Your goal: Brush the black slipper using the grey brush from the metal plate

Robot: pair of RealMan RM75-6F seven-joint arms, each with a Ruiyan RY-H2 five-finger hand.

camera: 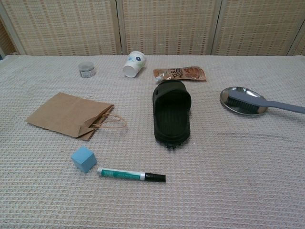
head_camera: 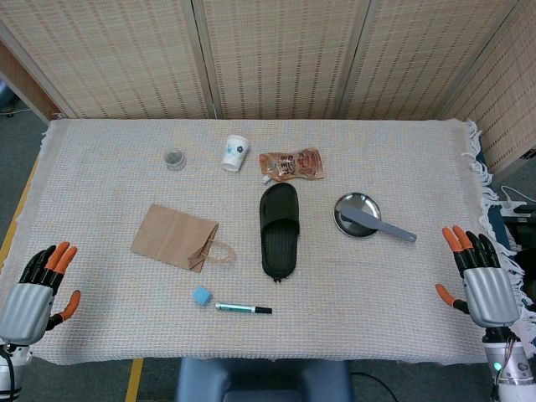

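The black slipper (head_camera: 279, 229) (camera: 171, 113) lies lengthwise in the middle of the table, sole down. To its right sits the metal plate (head_camera: 345, 222) (camera: 228, 95), with the grey brush (head_camera: 378, 224) (camera: 259, 101) lying across it, bristle head on the plate and handle sticking out to the right. My left hand (head_camera: 40, 289) hovers at the table's near left corner, fingers spread, holding nothing. My right hand (head_camera: 480, 278) is at the near right edge, fingers apart and empty, below and to the right of the brush handle. Neither hand shows in the chest view.
A brown paper bag (head_camera: 175, 237) lies left of the slipper. A blue cube (head_camera: 201, 296) and a marker (head_camera: 243, 309) sit near the front edge. A tipped paper cup (head_camera: 234, 152), a small jar (head_camera: 175, 158) and a brown pouch (head_camera: 292, 164) lie at the back.
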